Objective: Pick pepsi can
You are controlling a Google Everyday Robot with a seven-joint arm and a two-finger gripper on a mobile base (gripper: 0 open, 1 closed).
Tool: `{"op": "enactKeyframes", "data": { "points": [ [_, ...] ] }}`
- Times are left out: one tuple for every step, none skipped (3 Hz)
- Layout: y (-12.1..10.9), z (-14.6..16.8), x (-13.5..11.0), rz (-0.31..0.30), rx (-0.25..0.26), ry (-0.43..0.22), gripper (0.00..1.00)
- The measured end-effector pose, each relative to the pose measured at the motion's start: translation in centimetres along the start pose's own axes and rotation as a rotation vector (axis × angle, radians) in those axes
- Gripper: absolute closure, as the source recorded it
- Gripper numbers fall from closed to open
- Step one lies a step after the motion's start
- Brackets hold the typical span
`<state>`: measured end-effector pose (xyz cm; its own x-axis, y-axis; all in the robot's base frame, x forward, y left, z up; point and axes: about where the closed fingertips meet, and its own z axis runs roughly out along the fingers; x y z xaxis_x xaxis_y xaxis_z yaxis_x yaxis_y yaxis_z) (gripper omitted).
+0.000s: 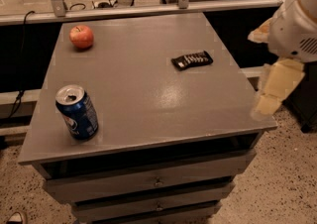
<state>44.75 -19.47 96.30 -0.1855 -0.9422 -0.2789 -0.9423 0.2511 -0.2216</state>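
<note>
Where the tabletop ends at near left, pepsi can [77, 112] upright on the grey table [143, 74], close to both the left edge and the near edge. Blue body, white-red logo on the side, silver top with the opening visible. Stands alone, apart from the other items.

At far left corner, red apple [81, 36], resting on the top, well apart from the can. Right of centre, toward the far side, flat black snack wrapper [192, 60], lying slightly angled, well apart from can and apple alike.

At right of scene, gripper [270, 100], pale cream, just off the table's right edge by the near-right corner. Hangs below a white arm housing [297, 27], pointing down and a little left. Fully open. Well apart from the pepsi can, with the whole tabletop between.

Below the tabletop, an open slot, then stacked drawers [148, 181] with small knobs. Speckled floor [292, 178] all round. Behind the table, metal rail [148, 9] running left to right, with upright posts. At far left, black cable [22, 69] hanging down.
</note>
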Motion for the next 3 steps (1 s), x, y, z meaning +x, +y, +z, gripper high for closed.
{"op": "enactKeyframes", "data": {
  "points": [
    [0.4,4.5,-5.0,-0.024,-0.087,-0.188,0.00],
    [1.7,8.3,-11.3,-0.036,-0.193,-0.382,0.00],
    [3.8,10.6,-17.5,-0.036,-0.292,-0.557,0.00]
  ]
}}
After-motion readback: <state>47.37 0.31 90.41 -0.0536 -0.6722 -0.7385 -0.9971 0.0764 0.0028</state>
